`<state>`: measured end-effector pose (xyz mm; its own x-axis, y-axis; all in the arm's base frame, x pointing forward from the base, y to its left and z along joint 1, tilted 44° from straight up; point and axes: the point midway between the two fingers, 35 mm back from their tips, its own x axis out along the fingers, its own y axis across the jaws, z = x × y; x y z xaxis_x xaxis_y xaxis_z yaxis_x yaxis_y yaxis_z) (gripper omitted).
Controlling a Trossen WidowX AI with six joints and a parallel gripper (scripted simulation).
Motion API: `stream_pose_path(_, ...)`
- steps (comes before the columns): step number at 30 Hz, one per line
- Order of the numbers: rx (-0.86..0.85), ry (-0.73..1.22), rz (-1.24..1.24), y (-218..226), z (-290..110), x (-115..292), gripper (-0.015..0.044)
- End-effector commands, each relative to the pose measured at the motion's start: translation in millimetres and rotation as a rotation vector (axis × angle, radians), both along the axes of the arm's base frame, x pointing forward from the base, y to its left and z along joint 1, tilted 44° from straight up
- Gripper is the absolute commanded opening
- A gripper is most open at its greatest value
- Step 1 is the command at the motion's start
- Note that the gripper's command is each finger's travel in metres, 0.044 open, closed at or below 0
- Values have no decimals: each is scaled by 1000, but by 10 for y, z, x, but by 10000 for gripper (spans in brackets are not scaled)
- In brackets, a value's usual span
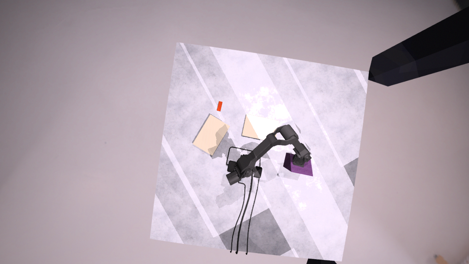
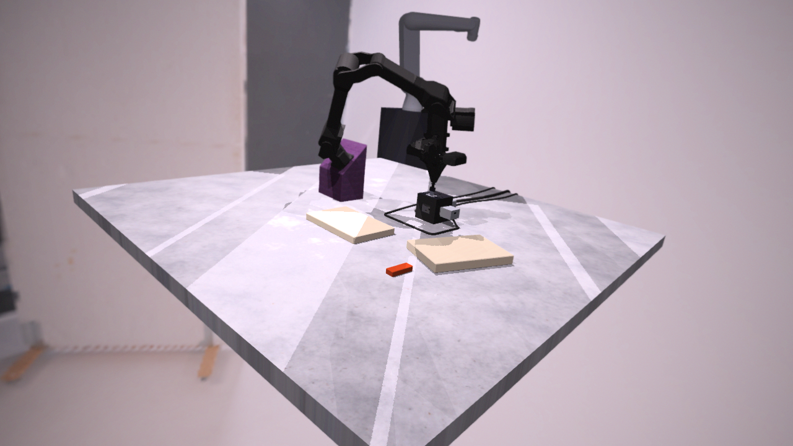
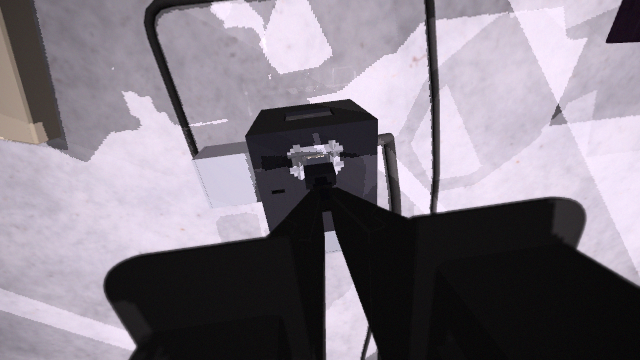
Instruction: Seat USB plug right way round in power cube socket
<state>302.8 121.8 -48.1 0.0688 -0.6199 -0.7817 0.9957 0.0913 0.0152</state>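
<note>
You have one black six-joint arm (image 2: 388, 69) on a purple wedge-shaped base block (image 2: 349, 180), bent over one black power cube (image 2: 429, 207) on the grey-and-white marbled tabletop (image 2: 310, 327). Its gripper (image 3: 324, 187) points straight down at the cube's top face, jaws nearly together and pinched on the small dark USB plug (image 3: 320, 175), which sits at the silver-rimmed socket (image 3: 300, 152) there; you cannot tell how deep it is seated. One pale grey plug block (image 3: 225, 177) sticks out of the cube's side. Three thin black cables (image 1: 244, 213) run off the tabletop edge, and one of them loops around the cube. Two flat beige slabs (image 2: 463, 252) (image 2: 349, 222) lie nearby, with one small red-orange block (image 2: 399, 269) just beside the nearer slab
</note>
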Motion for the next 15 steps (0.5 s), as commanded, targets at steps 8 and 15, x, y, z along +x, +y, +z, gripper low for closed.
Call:
stream_pose_path(8,-1,3,5,-12,-15,2,0)
stream_pose_path(15,-1,3,5,-17,-21,3,0)
